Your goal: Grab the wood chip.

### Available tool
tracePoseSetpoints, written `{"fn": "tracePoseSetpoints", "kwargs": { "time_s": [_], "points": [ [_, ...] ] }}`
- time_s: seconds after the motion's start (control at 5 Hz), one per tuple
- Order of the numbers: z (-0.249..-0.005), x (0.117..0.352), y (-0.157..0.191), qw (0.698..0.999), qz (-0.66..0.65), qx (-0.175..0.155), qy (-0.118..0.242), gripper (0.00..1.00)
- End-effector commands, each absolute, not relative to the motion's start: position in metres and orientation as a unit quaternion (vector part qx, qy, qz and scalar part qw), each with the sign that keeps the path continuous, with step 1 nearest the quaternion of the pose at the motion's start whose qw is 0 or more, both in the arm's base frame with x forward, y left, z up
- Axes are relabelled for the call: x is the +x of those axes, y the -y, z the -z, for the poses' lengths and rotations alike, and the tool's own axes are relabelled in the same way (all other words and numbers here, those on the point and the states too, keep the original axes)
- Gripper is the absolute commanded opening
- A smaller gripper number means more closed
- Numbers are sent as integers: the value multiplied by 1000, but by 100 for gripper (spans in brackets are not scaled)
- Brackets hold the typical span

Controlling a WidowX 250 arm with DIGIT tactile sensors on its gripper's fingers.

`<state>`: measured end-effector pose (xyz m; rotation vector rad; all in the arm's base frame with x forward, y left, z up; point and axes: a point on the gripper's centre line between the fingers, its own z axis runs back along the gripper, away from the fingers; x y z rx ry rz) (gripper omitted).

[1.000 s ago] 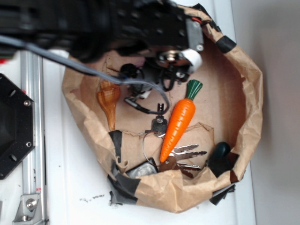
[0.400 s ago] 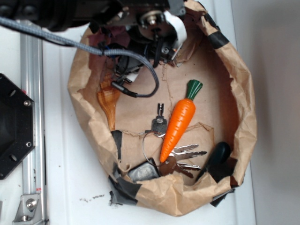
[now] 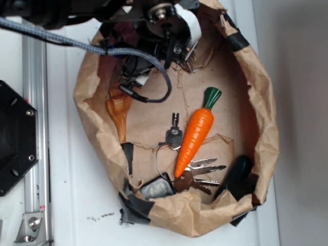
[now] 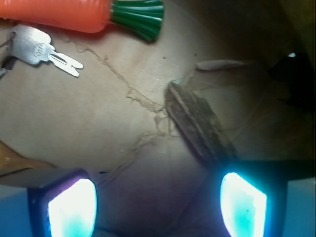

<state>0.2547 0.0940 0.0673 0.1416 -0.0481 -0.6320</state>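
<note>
White counter (image 3: pixel 82 195) carries a brown paper nest (image 3: pixel 266 118). Wood chip (image 4: pixel 197 123) lies flat on the paper, past the carrot's (image 4: pixel 84 12) green top. Pincer (image 4: pixel 158 202) apart, empty, chip nearer one finger (image 4: pixel 242 200). Best: shift toward it, straddle its narrow width, descend, close.

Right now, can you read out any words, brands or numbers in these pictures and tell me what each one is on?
Silver key, wrist view: a small oval stamp on its head, too blurred to read.
Carrot, wood chip, paper bag, black tape: no writing visible.
Nothing else legible in either view.
</note>
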Motion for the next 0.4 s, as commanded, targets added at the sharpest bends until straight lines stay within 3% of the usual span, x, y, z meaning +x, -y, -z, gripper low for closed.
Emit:
{"fn": "tracePoseSetpoints", "kwargs": {
  "time_s": [0.0,0.2],
  "points": [
    [-63,278,-97,937,327,113,54,100],
    [-55,283,-94,936,334,102,52,100]
  ]
}}
